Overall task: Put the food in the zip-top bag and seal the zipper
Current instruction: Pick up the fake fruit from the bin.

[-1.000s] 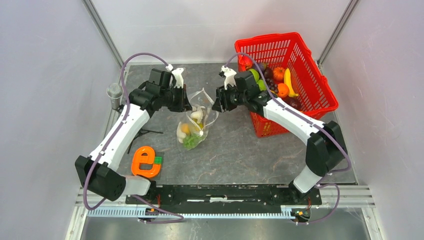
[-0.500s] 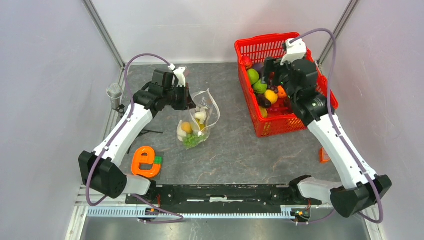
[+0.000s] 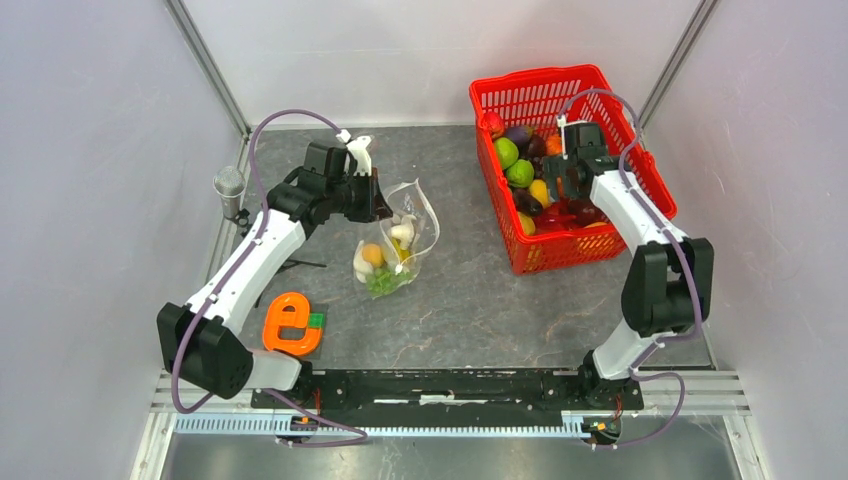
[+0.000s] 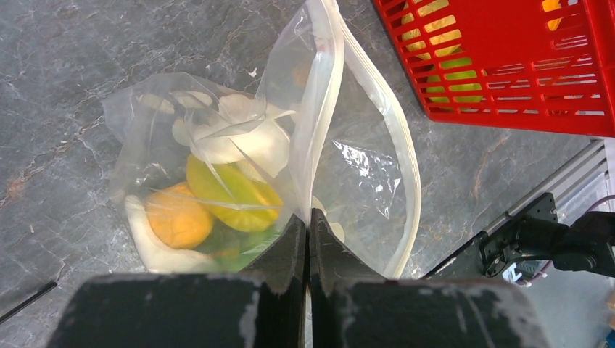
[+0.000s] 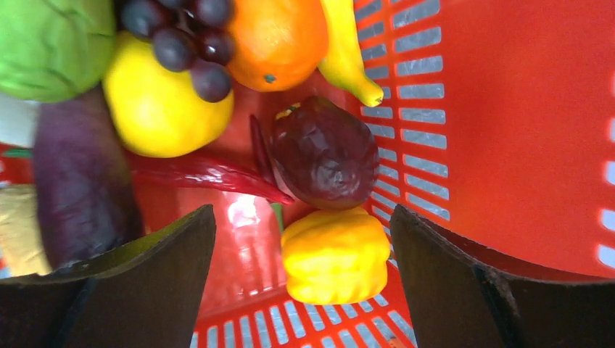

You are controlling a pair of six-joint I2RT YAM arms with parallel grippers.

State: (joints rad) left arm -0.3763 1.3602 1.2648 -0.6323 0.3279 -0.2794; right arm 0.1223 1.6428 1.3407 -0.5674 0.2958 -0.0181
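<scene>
Since half a second ago the right arm has folded its elbow back and dropped the right pincer lower into the red basket. A second ago that pincer was outside the basket, by the bag's mouth. The left arm has kept its place to the left of the basket.

Inside the basket, the right pincer points down with its jaws spread wide, gripping nothing. Under the gap lie a yellow pepper and a dark maroon fruit, touching each other close to the basket's mesh wall. Beside them in the basket are a red chili, a lemon, purple grapes, an orange, a banana, a green fruit and a purple eggplant.

Left of the basket and well apart from it, the zip-top bag rests on the table. The left pincer is pressed together on the bag's film near its mouth, holding that edge up. The zipper bows out in an open loop on the side toward the basket, unsealed. Through the clear film show an orange fruit, a yellow-green slice and a white piece.

Farther left of the basket, an orange e-shaped toy lies flat on the table.
</scene>
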